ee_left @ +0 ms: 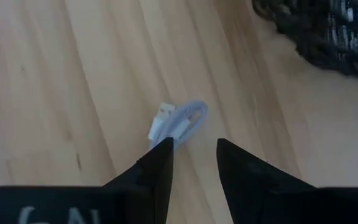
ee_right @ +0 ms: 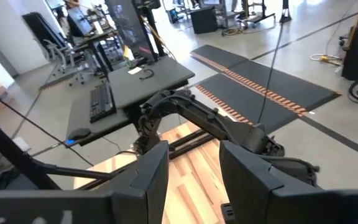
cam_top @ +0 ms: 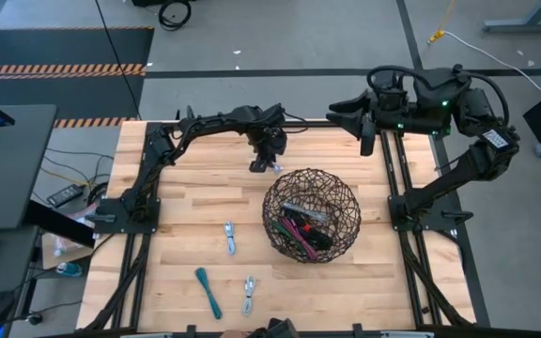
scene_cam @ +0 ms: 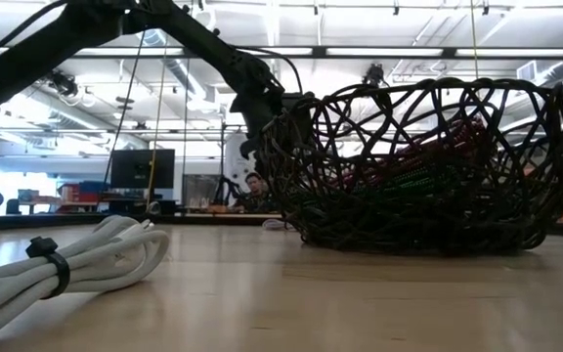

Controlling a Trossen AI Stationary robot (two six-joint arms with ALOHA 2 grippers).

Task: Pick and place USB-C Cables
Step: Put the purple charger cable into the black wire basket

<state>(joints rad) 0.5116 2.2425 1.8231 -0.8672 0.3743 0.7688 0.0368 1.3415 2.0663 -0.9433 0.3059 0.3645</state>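
A pale lavender-white cable bundle (cam_top: 258,166) lies flat on the wood beyond the basket's far left side. My left gripper (cam_top: 267,153) hangs open just above it. In the left wrist view the bundle (ee_left: 180,121) lies just ahead of the two fingertips of that gripper (ee_left: 194,152). The dark wire-mesh basket (cam_top: 275,202) holds several bundles, maroon, black-red and grey (cam_top: 303,225). Loose on the table lie a grey-blue bundle (cam_top: 229,238), a teal one (cam_top: 208,291) and a white-grey one (cam_top: 249,294). My right gripper (cam_top: 368,120) waits open at the far right, over nothing.
The basket (scene_cam: 428,166) stands close to the right of the left gripper; its rim shows in the left wrist view (ee_left: 328,25). A white bundle with a black tie (scene_cam: 76,259) lies near the low camera. Bare wood stretches left of the pale bundle. A person sits in the room behind (scene_cam: 255,186).
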